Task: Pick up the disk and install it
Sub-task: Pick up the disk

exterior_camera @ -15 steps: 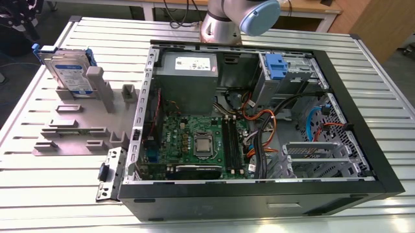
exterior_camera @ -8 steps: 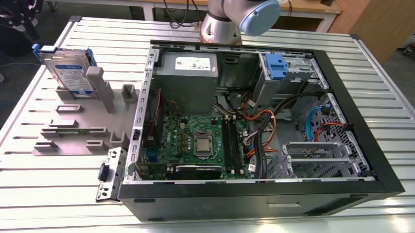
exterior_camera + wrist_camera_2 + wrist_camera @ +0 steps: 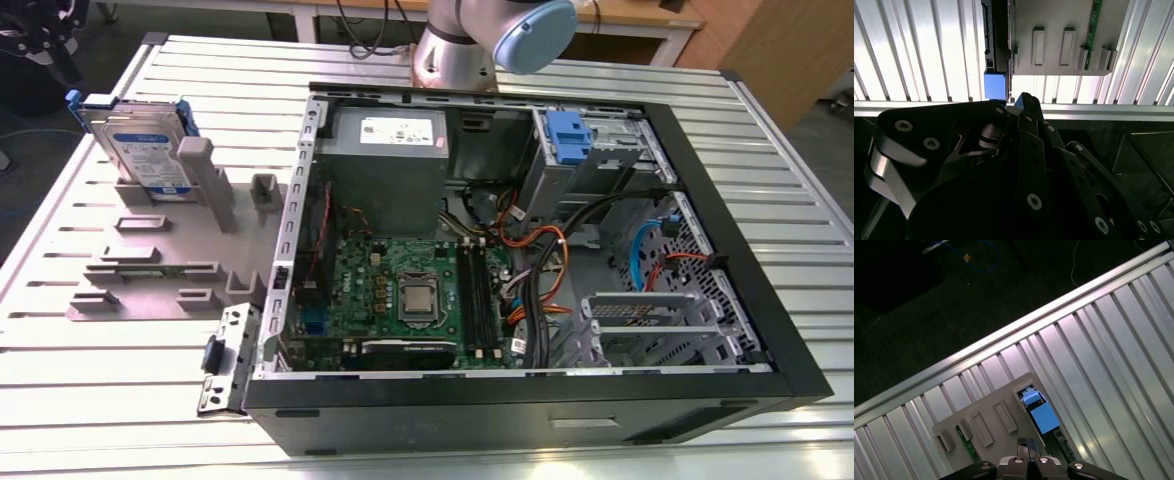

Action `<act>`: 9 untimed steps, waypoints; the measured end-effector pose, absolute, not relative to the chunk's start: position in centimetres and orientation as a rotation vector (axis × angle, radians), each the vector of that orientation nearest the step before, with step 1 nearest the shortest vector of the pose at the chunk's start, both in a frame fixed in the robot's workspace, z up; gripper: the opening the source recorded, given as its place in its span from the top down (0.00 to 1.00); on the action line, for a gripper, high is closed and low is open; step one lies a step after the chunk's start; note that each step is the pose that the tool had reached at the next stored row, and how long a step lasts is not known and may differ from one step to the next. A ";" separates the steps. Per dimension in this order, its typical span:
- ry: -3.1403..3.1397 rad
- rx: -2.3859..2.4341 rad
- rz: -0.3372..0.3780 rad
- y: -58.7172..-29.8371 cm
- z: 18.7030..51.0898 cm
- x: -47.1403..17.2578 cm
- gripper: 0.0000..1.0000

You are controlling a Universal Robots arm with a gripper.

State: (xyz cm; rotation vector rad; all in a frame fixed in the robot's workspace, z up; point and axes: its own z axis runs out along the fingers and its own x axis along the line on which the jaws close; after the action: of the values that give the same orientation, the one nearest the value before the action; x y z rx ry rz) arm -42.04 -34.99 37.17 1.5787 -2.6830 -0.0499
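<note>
One disk, upright on edge, slotted in grey holder block. Gripper above holder block, near disk's blue rail, fingers together, nothing held. Open computer case beside holder block, toward exterior view's right. Slatted metal table under holder block. Dark floor past table edge by holder block. Wooden bench beyond case.

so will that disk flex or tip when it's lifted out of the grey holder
Probably rigid: the disk is a flat, metal-bodied slab. It stands on edge in the grey holder, so a sideways push could tilt it.
</note>
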 end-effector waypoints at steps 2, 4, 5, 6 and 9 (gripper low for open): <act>-2.682 1.581 -0.050 -35.0 37.2 -42.0 0.89; -2.680 1.583 -0.050 -35.0 37.2 -42.0 0.89; -2.679 1.585 -0.050 -35.0 37.2 -42.0 0.89; -2.678 1.587 -0.050 -35.0 37.2 -42.0 0.89; -2.673 1.596 -0.050 -35.0 37.2 -42.0 0.89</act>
State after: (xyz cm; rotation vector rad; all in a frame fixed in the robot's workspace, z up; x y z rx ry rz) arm -42.04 -34.99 37.17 1.5958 -2.6726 -0.0495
